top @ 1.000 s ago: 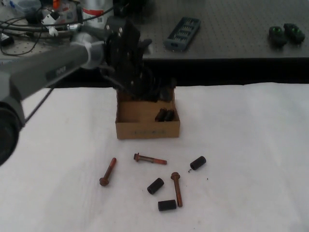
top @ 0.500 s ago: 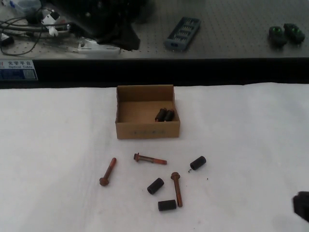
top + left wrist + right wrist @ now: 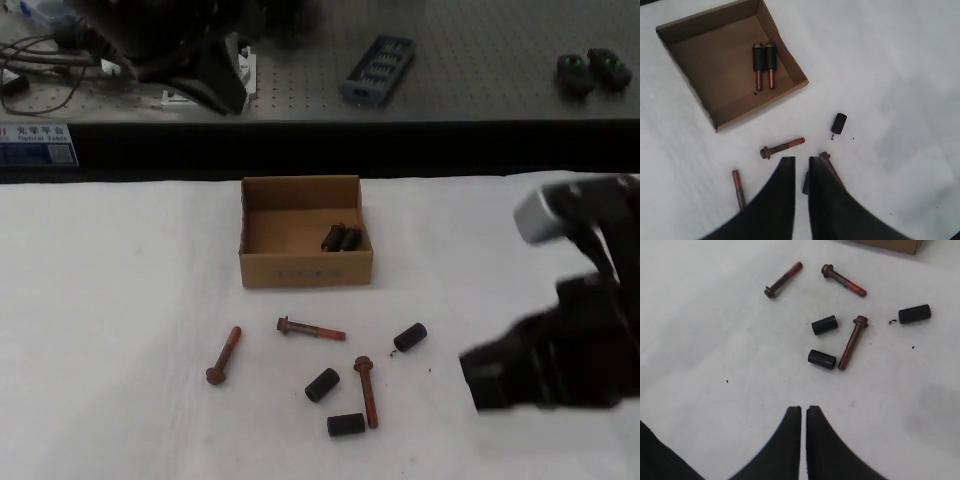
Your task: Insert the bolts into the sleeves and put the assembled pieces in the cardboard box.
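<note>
Evidently the work stands between cycles. Two assembled pieces point(image 3: 764, 59) lie side by side inside the cardboard box point(image 3: 710, 75), close to one wall. Three bolts and three sleeves lie loose and unjoined on the white-covered counter point(image 3: 120, 300) in front of the box.

The left tool point(image 3: 801, 160) hangs above the loose parts with the box beyond. Its fingers stand a narrow gap apart and hold nothing. The right tool point(image 3: 803, 408) hangs over bare cloth just short of the cluster, its fingers drawn to a thin slit, also empty. In the high view an arm point(image 3: 560, 350) shows as a dark mass at the right of the counter.

The step in hand is judged to be the choice of the next bolt and sleeve. The next move calls for both tools to widen, one to take a bolt by its shank, the other a sleeve across its body. The two axes must then be brought into line before insertion.

The near bolt point(image 3: 853, 341) lies just beside two sleeves point(image 3: 825, 325) point(image 3: 822, 359); contact cannot be confirmed. The outlying sleeve point(image 3: 914, 313) lies apart, with dark specks beside it. The other two bolts point(image 3: 783, 279) point(image 3: 843, 281) lie farther off. The bolts are rust-orange with flanged heads. The sleeves are short black cylinders lying on their sides, and are judged likely to roll if nudged.
</note>
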Controlling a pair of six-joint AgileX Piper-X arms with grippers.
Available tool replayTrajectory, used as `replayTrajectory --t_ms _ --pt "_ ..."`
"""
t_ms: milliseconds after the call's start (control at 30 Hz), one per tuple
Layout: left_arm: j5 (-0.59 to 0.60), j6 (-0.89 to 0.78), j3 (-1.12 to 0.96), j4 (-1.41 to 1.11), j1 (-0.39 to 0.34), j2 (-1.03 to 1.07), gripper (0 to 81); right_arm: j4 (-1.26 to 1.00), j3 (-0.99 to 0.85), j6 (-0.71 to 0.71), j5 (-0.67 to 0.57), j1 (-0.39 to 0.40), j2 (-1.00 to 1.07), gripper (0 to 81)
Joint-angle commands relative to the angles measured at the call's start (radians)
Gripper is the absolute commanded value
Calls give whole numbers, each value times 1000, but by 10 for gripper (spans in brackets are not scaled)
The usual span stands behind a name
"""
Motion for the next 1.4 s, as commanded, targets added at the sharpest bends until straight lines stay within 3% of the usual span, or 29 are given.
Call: replayTrajectory --t_ms 0,167,367,533,633,833,1100,1367 --pt "-13 17 45 34 -3 -45 3 -24 -63 -82 -107 -36 38 37" --pt "-13 17 290 -60 0 -156 6 -24 -171 -359 -163 -91 152 37" --pt "-13 -96 684 -324 9 -353 6 -7 -301 -513 -213 -94 307 11" --pt "-61 -125 912 -417 34 -523 6 3 -396 -639 -213 -94 444 149" --pt "-90 -116 1019 -416 59 -636 6 34 -460 -673 -204 -86 531 171" --pt "-93 -103 1161 -414 116 -853 6 76 -617 -767 -140 -42 691 169" --pt "-95 -53 1282 -390 124 -1100 6 124 -808 -947 -1 75 888 169" --pt "-225 37 1336 -205 124 -1262 6 126 -930 -1165 110 154 1066 169"
